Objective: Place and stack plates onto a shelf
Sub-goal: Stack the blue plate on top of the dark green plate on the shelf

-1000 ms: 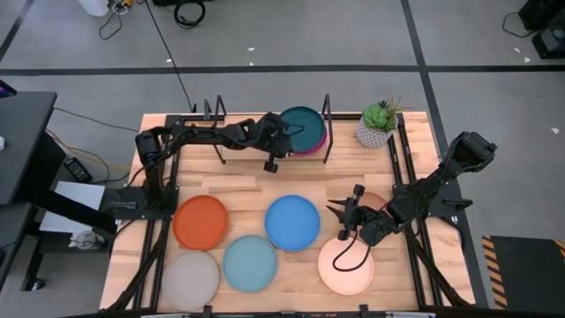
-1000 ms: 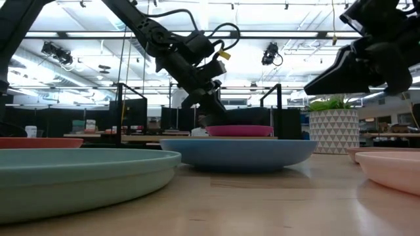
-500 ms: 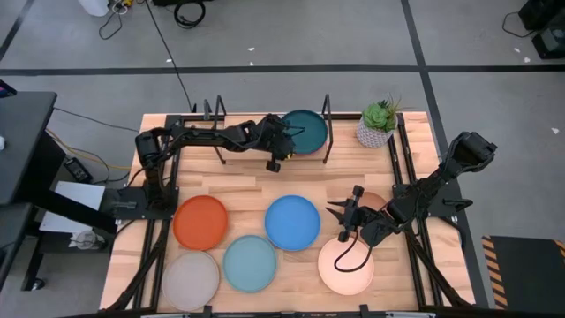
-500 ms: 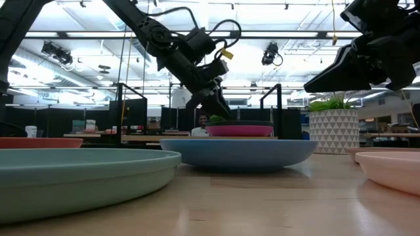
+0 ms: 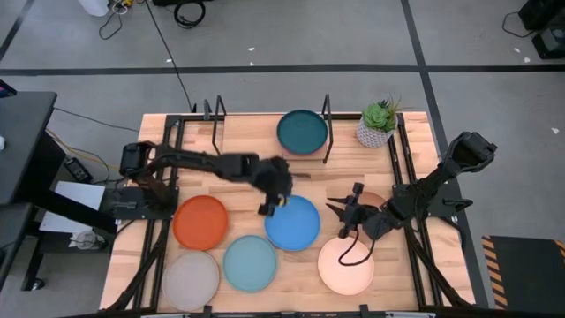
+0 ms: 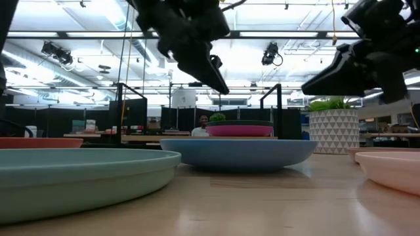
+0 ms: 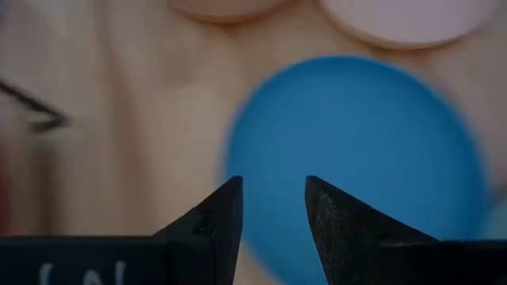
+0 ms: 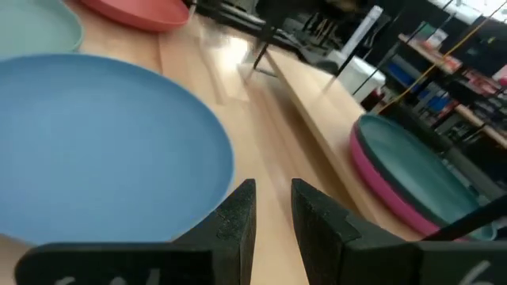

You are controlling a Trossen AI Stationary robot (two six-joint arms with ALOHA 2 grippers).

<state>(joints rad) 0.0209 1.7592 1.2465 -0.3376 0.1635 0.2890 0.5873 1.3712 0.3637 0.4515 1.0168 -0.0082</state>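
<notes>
- My left tool [image 5: 267, 206] hangs over the far-left rim of the blue plate [image 5: 293, 222], its fingers a narrow gap apart and holding nothing; the left wrist view shows that gap over the plate's edge [image 7: 356, 158].
- My right tool [image 5: 336, 212] waits above the counter [image 5: 238, 172] just right of the blue plate, behind the cream plate [image 5: 346, 266], fingers close together with a slim gap and empty.
- On the shelf [image 5: 247, 132], the dark teal plate [image 5: 302, 131] sits at the right end, against the right wire upright; the left stretch of the board is bare wood.
- From above only the dark teal plate shows there; the low view and right wrist view show a magenta plate [image 6: 240, 130] under it, the teal one [image 8: 412, 162] stacked on top.
- Bare counter runs between the shelf and the front plates: orange plate [image 5: 200, 222], grey plate [image 5: 190, 278], light teal plate [image 5: 250, 262].
- A brown plate [image 5: 375, 201] lies partly hidden under my right arm.
- The potted plant [image 5: 379, 122] stands just right of the shelf, near the counter's back edge.
</notes>
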